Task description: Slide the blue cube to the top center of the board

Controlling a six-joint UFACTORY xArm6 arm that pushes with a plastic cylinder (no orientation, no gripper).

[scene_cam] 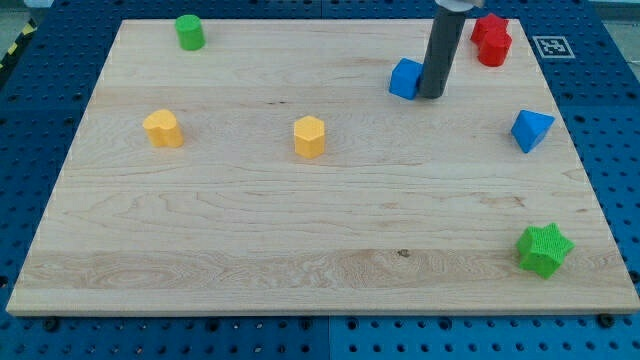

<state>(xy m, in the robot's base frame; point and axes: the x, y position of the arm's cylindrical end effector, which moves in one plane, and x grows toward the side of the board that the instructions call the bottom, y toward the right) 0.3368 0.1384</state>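
The blue cube (405, 79) sits on the wooden board (250, 230) near the view's top, right of centre. My tip (432, 96) rests on the board right against the cube's right side; the dark rod rises from it out of the view's top and hides the cube's right edge.
A red cylinder (495, 47) and a red star-like block (487, 26) stand at the top right. A blue triangular block (531, 130) is at the right. A green star (544, 249) is at bottom right. A green cylinder (190, 32) is top left. Two yellow blocks (163, 129) (310, 136) sit left of centre.
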